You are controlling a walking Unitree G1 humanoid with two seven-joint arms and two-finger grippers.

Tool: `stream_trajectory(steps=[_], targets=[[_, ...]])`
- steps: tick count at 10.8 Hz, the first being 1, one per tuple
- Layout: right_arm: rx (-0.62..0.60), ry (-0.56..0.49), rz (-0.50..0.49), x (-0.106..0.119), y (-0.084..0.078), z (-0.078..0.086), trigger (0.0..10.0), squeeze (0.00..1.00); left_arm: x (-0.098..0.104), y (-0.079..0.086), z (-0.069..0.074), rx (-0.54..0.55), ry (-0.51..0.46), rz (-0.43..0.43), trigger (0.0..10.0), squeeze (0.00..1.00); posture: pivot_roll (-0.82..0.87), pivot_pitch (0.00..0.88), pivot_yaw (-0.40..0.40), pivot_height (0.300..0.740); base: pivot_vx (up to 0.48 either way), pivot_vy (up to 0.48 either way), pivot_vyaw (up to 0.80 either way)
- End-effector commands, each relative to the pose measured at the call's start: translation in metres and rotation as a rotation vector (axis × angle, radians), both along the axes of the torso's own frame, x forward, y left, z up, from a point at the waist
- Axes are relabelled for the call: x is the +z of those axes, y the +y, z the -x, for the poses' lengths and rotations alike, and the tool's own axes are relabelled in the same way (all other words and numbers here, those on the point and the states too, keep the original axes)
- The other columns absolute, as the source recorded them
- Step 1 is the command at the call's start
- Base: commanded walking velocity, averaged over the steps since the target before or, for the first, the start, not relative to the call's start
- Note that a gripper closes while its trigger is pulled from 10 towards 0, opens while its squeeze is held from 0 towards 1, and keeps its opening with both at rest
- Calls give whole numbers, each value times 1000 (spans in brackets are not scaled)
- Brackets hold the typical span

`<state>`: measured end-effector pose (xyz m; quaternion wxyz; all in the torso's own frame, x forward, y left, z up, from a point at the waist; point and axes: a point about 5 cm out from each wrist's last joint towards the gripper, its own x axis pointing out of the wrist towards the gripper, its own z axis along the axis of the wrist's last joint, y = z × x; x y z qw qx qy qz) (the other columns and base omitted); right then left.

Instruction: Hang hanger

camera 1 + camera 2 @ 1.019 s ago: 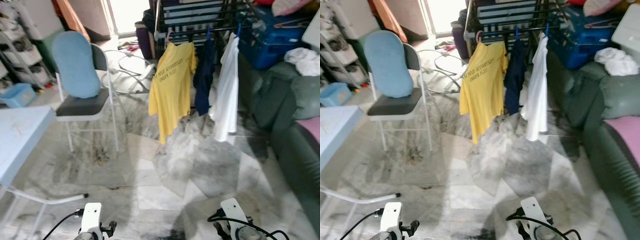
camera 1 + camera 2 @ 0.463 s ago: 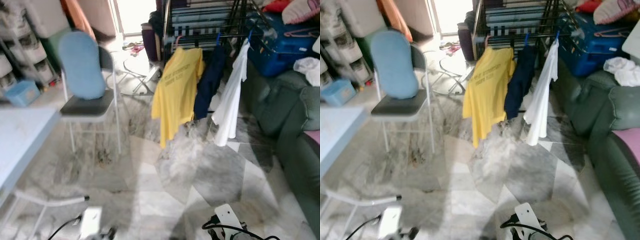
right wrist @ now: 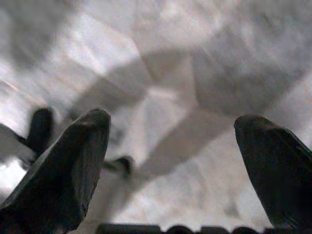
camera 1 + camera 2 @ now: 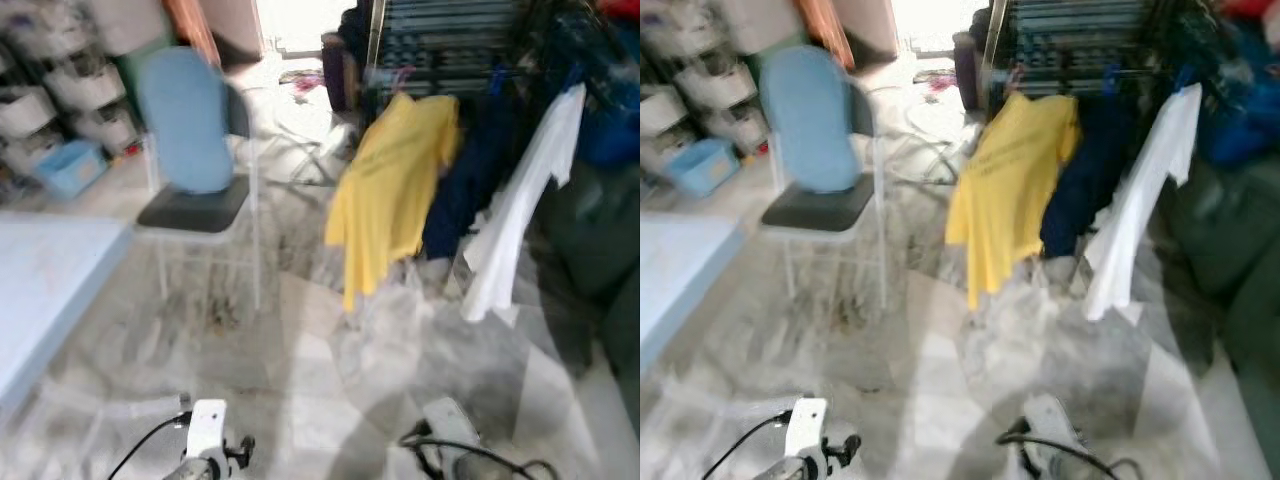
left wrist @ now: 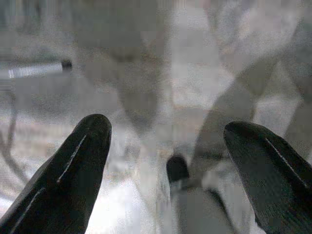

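— Where are the grippers, and what are they doing?

— Both hang low over the marble floor [image 4: 300,370]. The left gripper [image 5: 165,146] has its two black fingers spread wide apart with nothing between them; the right gripper [image 3: 170,146] is the same, fingers parted and empty, only floor tiles beyond them.

— And the hanger?

— The picture is blurred, so single hangers are hard to make out. Ahead, across the floor, a yellow T-shirt [image 4: 395,190] hangs from the drying rack [image 4: 450,45]; beside it hang a dark blue garment [image 4: 470,180] and a white garment [image 4: 525,205], each apparently on a hanger.

— Anything else around?

— A folding chair [image 4: 195,150] with a blue back stands to the left, and a pale table [image 4: 45,290] sits at the near left edge.
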<state>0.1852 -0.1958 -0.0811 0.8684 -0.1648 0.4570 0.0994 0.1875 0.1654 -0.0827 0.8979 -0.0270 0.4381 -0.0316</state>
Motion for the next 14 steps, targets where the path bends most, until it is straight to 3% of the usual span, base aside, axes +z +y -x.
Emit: stream_trajectory(steps=[1,3,5,6,8,11,13,14], targets=[[-15,12,28,0,-12,3,10000,0,0,-3,-1,-5,-2,-3,10000,0,-122,0,105,740,420,0,0],[2,7,39,2,-14,-1,10000,0,2,11,-2,9,-7,-14,10000,0,-120,0,94,740,377,0,0],[20,-3,43,5,-12,-7,10000,0,4,42,3,44,-5,-29,10000,0,-115,0,87,740,461,0,0],[24,-5,42,5,-10,-8,10000,0,5,45,4,48,-5,-32,10000,0,-114,0,85,740,454,0,0],[32,-4,36,5,-6,-9,10000,0,6,47,1,77,-1,-50,10000,0,-91,0,65,740,0,0,0],[58,-12,45,12,-3,-23,10000,0,2,23,-2,132,8,-39,10000,0,-52,0,26,740,0,0,0],[-153,-49,-76,18,-3,-34,10000,0,2,17,-3,172,-12,-53,10000,0,-43,0,23,740,0,0,0],[-242,-72,-138,21,2,-42,10000,0,2,27,1,197,-11,-76,10000,0,-48,0,35,740,0,0,0]])
